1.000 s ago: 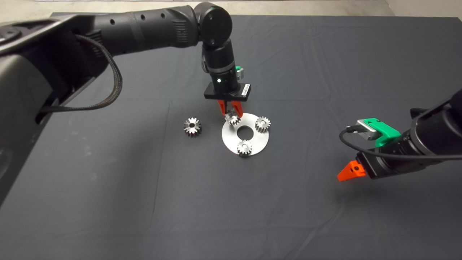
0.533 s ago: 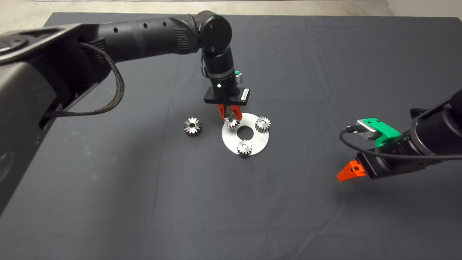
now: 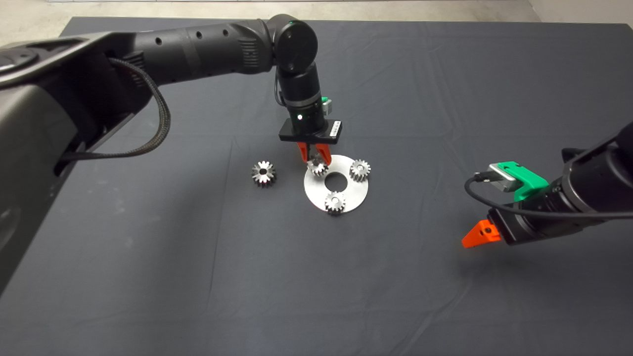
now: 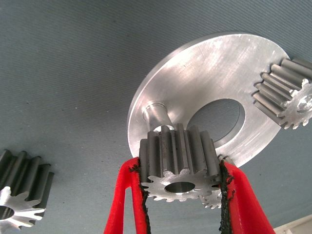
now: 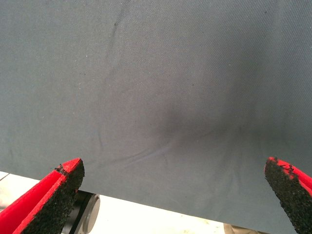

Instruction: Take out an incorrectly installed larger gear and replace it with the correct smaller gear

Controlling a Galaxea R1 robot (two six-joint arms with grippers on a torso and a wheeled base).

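Just left of the frame's centre, the left gripper (image 3: 312, 153) clamps the smaller gear (image 4: 178, 165) between its red fingers (image 4: 240, 200), above a peg (image 4: 156, 113) on the round steel plate (image 3: 352, 194). Further left, the larger gear (image 3: 263, 173) lies on the mat (image 3: 198, 272). At lower right, the right gripper (image 5: 170, 195) hangs spread wide, empty.

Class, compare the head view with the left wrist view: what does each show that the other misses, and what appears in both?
Only the head view shows the right gripper waiting at the mat's right side, and a third small gear on the round plate.

Only the left wrist view shows the bare post on that plate, beyond the held gear.

Both show the left gripper, jaws shut on the smaller gear, and the larger gear on the mat.
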